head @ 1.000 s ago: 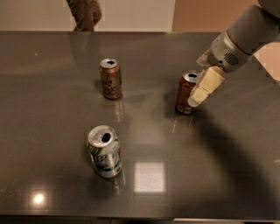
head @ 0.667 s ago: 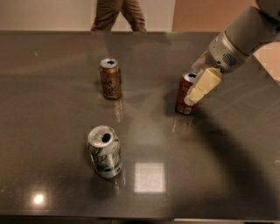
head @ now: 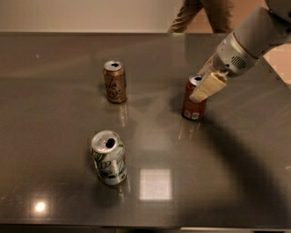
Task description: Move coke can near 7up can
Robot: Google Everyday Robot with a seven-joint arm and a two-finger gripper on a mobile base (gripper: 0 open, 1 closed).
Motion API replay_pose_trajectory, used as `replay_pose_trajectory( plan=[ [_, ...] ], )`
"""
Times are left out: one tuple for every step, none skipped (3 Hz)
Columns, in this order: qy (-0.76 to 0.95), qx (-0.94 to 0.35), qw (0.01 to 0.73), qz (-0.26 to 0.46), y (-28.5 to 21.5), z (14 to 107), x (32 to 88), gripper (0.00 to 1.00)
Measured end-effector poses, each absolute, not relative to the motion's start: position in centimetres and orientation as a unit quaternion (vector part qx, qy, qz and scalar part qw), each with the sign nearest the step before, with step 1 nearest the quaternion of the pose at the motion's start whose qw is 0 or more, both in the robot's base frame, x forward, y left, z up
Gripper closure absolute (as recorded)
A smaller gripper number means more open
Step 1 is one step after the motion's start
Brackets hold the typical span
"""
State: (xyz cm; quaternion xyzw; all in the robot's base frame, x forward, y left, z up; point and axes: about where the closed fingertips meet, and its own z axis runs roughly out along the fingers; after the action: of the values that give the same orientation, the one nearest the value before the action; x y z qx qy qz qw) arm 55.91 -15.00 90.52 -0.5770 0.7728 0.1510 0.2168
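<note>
Okay, gripper (head: 202, 91): at the right side of the table, its cream tip laid over the upper right of the coke can; I see it touching or just in front of the rim, can't separate the two.
Grip state: cannot tell from my feed whether it is apart, together or clamped on the can; the can body hides the far side of the tool.
Arm (head: 254, 38): grey, comes in from the top right corner, cut off by the frame edge.
Coke can (head: 193, 108): upright, right of centre on the table, red with a white patch near the base; its top is partly covered by the gripper, only a sliver of silver lid shows.
7up can (head: 109, 159): front left, well apart from the coke can, silver-white with green marks, opened top facing me, looks slightly tilted and dented; label text unreadable to me.
Brown-gold can (head: 114, 83): upright, back left of centre, script lettering I can't read.
Table (head: 54, 91): dark, glossy; front edge visible at the bottom.
Reflections: square glare patch (head: 155, 184) just right of the 7up can, small light spot (head: 40, 207) front left.
Person (head: 202, 13): only tan trouser legs past the far edge, the rest out of frame.
</note>
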Motion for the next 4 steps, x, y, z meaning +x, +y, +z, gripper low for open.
replay_pose_trajectory(
  plan=[
    [0.756,-0.600,0.212,0.154,-13.9,91.3,54.6,0.86],
    [0.726,-0.632,0.211,0.170,-11.8,92.5,52.0,1.00],
    [0.689,-0.666,0.214,0.188,-9.2,93.9,48.9,1.00],
    [0.654,-0.698,0.216,0.198,-6.9,94.6,46.1,1.00]
  ],
)
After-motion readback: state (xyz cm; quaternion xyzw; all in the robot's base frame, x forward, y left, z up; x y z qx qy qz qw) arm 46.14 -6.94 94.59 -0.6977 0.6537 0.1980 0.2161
